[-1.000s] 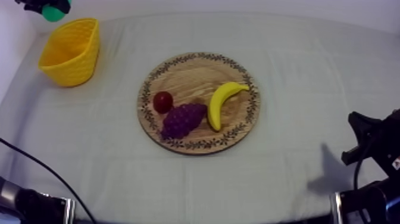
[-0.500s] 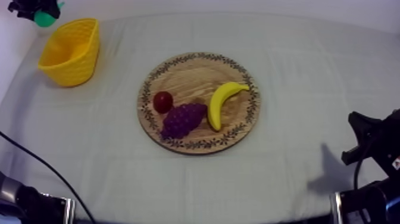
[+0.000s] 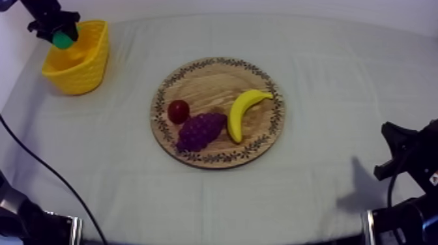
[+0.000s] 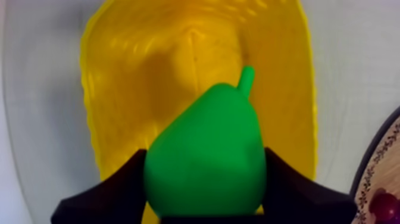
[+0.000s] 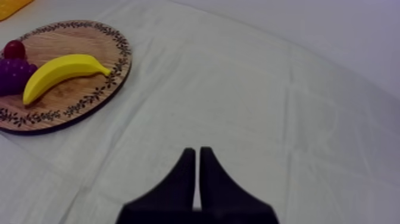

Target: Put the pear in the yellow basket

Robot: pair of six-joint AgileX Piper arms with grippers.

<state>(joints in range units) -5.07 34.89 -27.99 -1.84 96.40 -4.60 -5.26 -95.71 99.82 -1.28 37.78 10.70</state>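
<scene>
1. The left tool (image 4: 205,196) is closed round the green pear (image 4: 208,143), one black finger on each flank and the stem pointing away from the wrist.
2. It holds the pear over the open mouth of the yellow basket (image 4: 119,71), so letting go looks like the next step.
3. The right tool (image 5: 197,156), fingers pressed together and empty, hangs above the table at its own side, clear of the work.
4. A banana (image 3: 242,112), a bunch of grapes (image 3: 200,129) and a small red fruit (image 3: 178,111) lie on the wooden board (image 3: 215,81), mid-table.
5. The table (image 3: 339,91) wears a creased grey-white cloth, with a pale wall beyond.
</scene>
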